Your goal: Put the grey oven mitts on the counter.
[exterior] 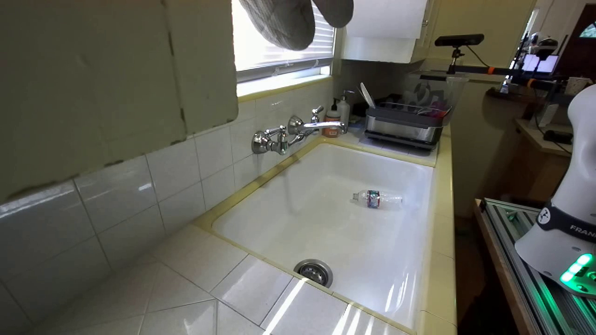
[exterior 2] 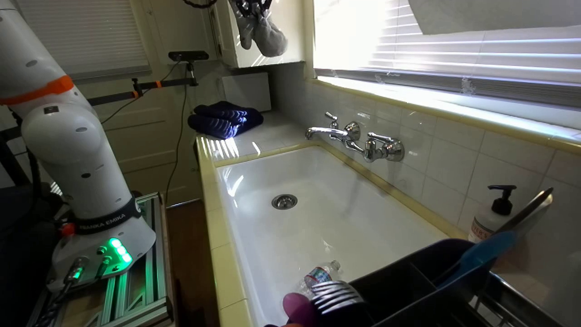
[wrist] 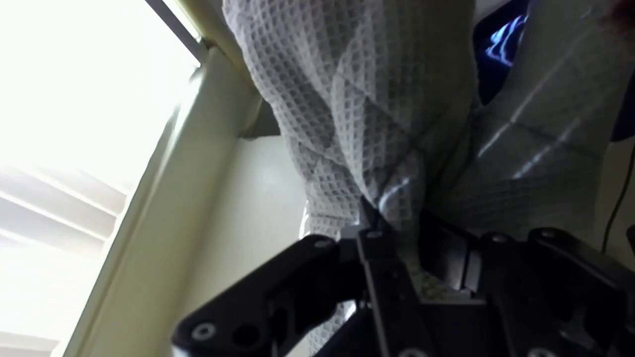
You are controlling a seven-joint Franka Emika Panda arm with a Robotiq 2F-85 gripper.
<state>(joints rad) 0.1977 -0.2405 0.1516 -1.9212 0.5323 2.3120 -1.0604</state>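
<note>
The grey oven mitts [exterior: 289,28] hang in the air above the far side of the sink at the top edge of an exterior view. They also show near the cabinet in an exterior view [exterior 2: 268,38], with two rounded ends hanging down. My gripper [exterior 2: 254,5] is above them, partly cut off by the frame's top. In the wrist view, my gripper [wrist: 407,233] is closed on a bunched fold of the mitts [wrist: 357,94]. The cream-white tiled counter [exterior: 186,284] lies below; it also shows beyond the drain end of the sink [exterior 2: 272,129].
The white sink basin [exterior: 298,223] holds a plastic bottle [exterior: 379,199]. A chrome faucet [exterior: 326,125] sticks out from the wall. A dish rack [exterior: 402,125] and soap bottles [exterior: 331,122] stand at one end. A folded dark blue cloth [exterior 2: 224,119] lies on the counter. A cabinet [exterior 2: 272,32] hangs above.
</note>
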